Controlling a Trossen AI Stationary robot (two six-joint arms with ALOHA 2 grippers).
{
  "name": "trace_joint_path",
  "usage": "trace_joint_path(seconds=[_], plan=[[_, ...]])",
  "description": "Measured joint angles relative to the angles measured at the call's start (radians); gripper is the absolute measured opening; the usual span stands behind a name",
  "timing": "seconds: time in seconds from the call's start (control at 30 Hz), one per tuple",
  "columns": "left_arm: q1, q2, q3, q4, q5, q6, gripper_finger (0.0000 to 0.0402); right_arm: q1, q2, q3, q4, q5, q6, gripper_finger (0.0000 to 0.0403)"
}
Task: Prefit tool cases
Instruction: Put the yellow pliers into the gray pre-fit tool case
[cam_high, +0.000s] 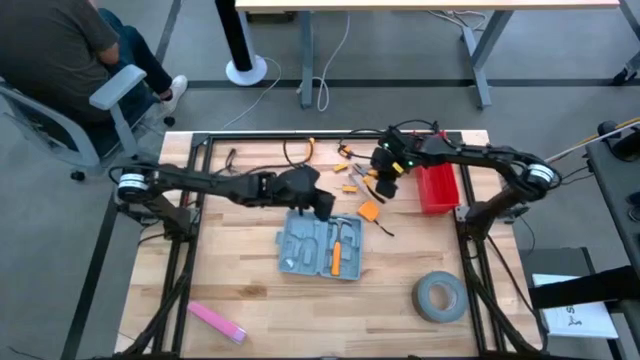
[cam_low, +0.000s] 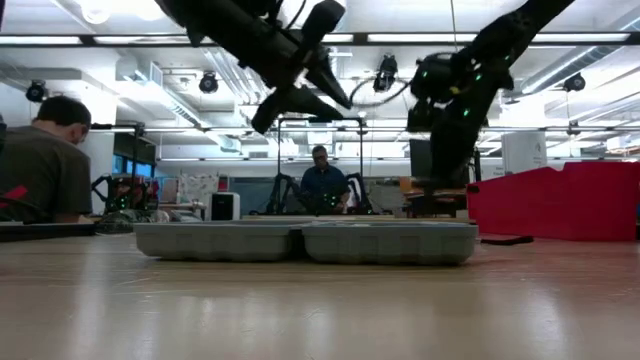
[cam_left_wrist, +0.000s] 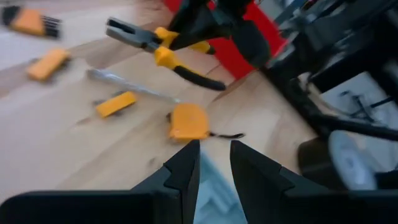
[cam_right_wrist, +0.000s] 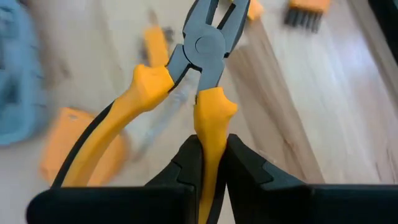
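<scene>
Right gripper (cam_right_wrist: 208, 163) is clamped on one handle of a pair of yellow-handled grey-jawed pliers (cam_right_wrist: 199, 59), fingers pressed to that handle on both sides; the second handle splays free. The pliers are lifted off the wooden table (cam_high: 250, 290), held beyond the far right corner of the blue-grey rectangular plastic tool case (cam_high: 320, 250), just beside the red plastic bin (cam_high: 437, 188).

Left gripper (cam_left_wrist: 213, 163) hovers over the far edge of the case, fingers apart with a narrow gap, nothing between them.

The case lies open and flat near the table's middle, two halves side by side in the low view; an orange-handled tool (cam_high: 336, 256) sits in its recesses.

Count: one case, one pliers, one red bin to the right of the case, one grey tape roll (cam_high: 440, 297) at the case's near right, one pink flat bar (cam_high: 217, 321) at its near left, one orange tape measure (cam_high: 369, 211) just beyond the case's right corner. Several small orange-and-black tools lie scattered beyond the case; exact number unclear.

Two people show behind the table in the low view.
</scene>
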Motion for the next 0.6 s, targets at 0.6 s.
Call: trace_joint_path(seconds=[0.6], plan=[[-0.042,0.08,-0.08,0.353,-0.143,-0.176,0.0094,0.18,-0.309,-0.225,0.27,0.032,0.299,0.0029]])
